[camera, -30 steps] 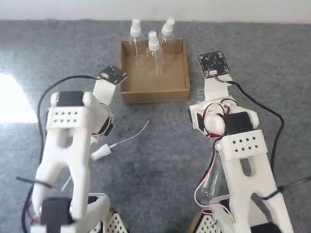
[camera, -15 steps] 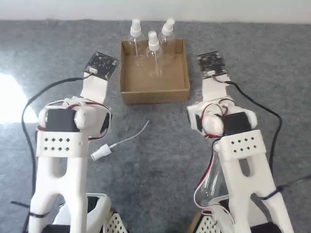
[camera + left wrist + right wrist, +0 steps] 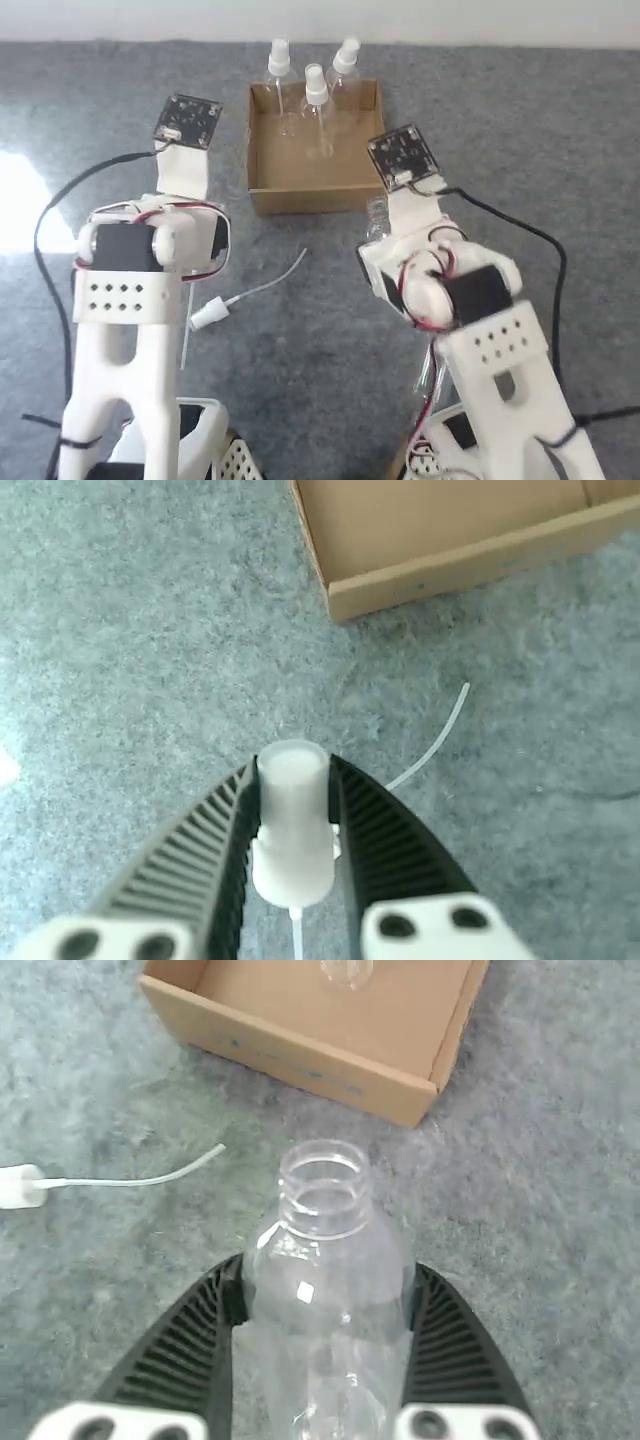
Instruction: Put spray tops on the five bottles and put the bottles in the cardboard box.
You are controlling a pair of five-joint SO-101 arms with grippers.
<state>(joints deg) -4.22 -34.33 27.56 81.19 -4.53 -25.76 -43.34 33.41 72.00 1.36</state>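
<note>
Left claw (image 3: 292,770) was clenched on one white spray top (image 3: 293,825), pinched between both ribbed fingers, thin dip tube trailing back under the wrist! Right claw (image 3: 325,1275) was grasping one clear bottle (image 3: 322,1200) around its body, neck open and uncapped, pointing toward the front wall of the cardboard box (image 3: 318,195).

Count them up: five bottles on show. Three capped ones (image 3: 278,70) (image 3: 316,95) (image 3: 345,65) stood at the far end of the box, plus that bare one in the right claw and one lying on the table, partly hidden under the right arm. Two spray tops: the gripped one, and a second spray top (image 3: 205,316) lying loose on the grey table (image 3: 500,120) between the arms, its tube curving off toward the box.

From above, the left arm reached straight forward, its wrist just left of the box. The right arm leaned in toward the box's near right corner.
</note>
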